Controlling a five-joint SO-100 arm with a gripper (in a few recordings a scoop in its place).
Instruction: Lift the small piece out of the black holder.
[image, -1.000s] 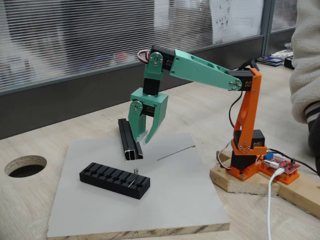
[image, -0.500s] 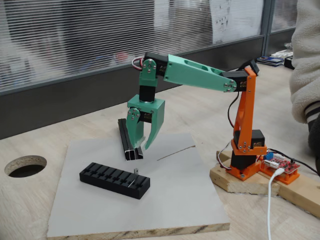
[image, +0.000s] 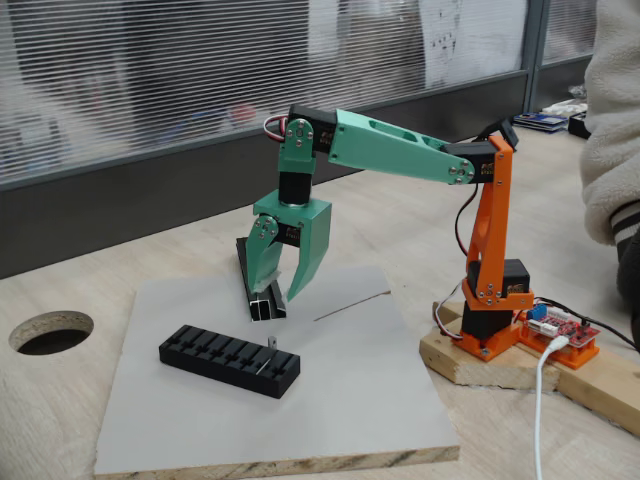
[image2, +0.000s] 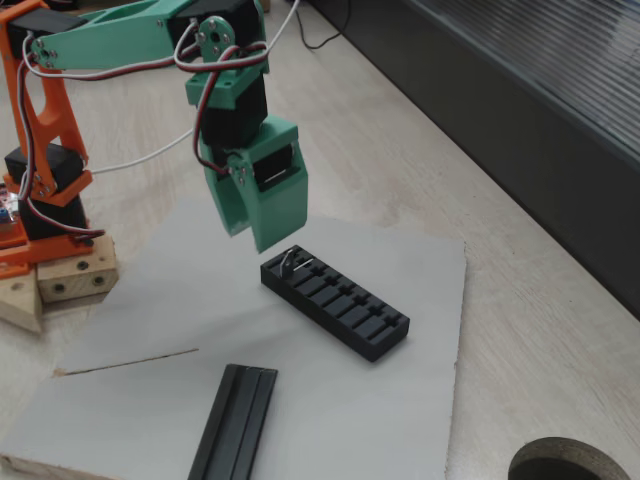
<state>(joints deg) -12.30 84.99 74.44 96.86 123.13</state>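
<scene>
Gripper (image: 281, 291) fingers hang spread a little apart, holding nothing, above our grey board (image: 350, 400). We see the small piece (image2: 291, 261) upright in the black holder (image2: 336, 301) end slot.

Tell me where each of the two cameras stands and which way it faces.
A fixed view: low at the table's front, looking across at the gripper, arm and orange base, window behind.
Another fixed view: high on the window side, looking down on the black holder and small piece.
Shared: gripper, holder, grey board.
</scene>
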